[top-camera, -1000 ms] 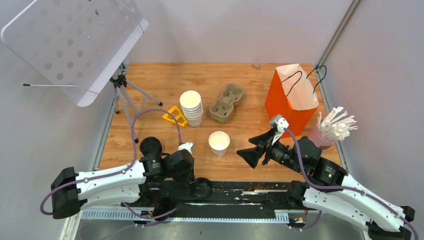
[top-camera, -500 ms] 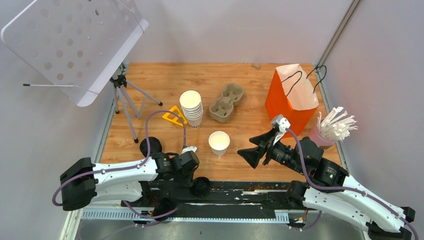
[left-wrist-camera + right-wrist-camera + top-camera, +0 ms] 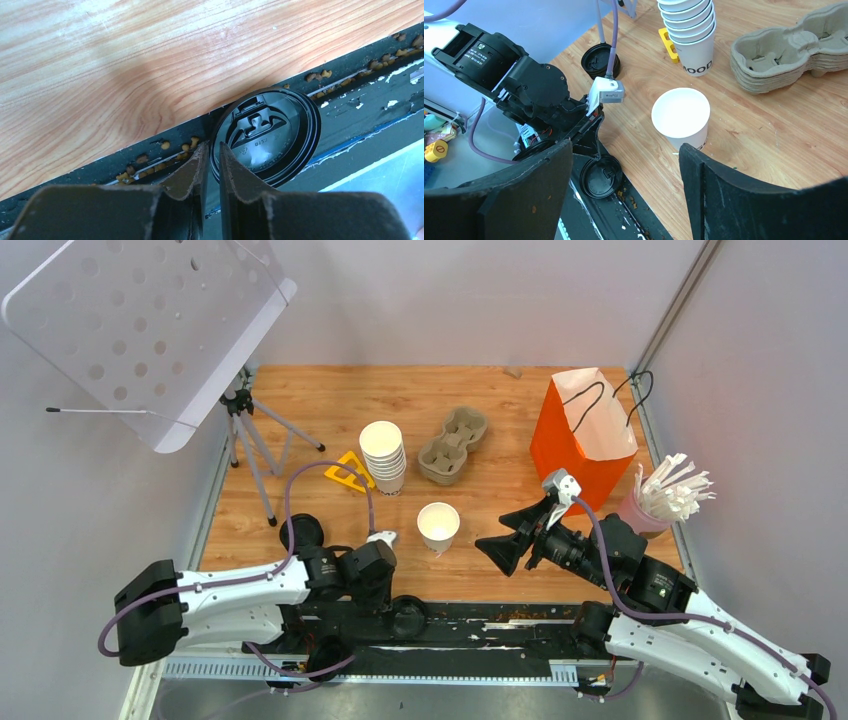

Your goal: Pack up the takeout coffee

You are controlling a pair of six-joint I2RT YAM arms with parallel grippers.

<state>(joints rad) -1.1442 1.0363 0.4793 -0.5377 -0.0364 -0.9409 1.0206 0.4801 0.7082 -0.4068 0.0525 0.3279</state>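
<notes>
**A:** How many cups are out?

**B:** One single white cup (image 3: 438, 526). It stands upright and lidless on the wooden table (image 3: 330, 400), roughly between the two grippers. Just behind it is one stack of nested cups (image 3: 383, 455).

**A:** And lids?

**B:** Two lots show plainly. The far ones lie stacked on the wood beside the left arm. The near lid (image 3: 265, 135) lies flat on the black strip (image 3: 350, 115) along the table's near edge, with orange crumbs scattered by it.

**A:** What about the two grippers?

**B:** The left gripper (image 3: 212, 150) is low at the near lid. Its fingers stand only a thin slit apart, and the lid's rim meets that slit. Whether they actually pinch the rim cannot be told from this angle. The right gripper (image 3: 624, 147) hangs above the table with its jaws spread wide and nothing between them. It faces the single white cup.

**A:** Anything else on the table?

**B:** One orange paper bag (image 3: 580, 435) stands open at the right rear. One pile of pulp carriers (image 3: 453, 445) sits beside the stack. There is one pink holder of white straws (image 3: 665, 495), one yellow piece (image 3: 350, 472), and one tripod (image 3: 250, 430) bearing a perforated white panel (image 3: 140, 330).
</notes>
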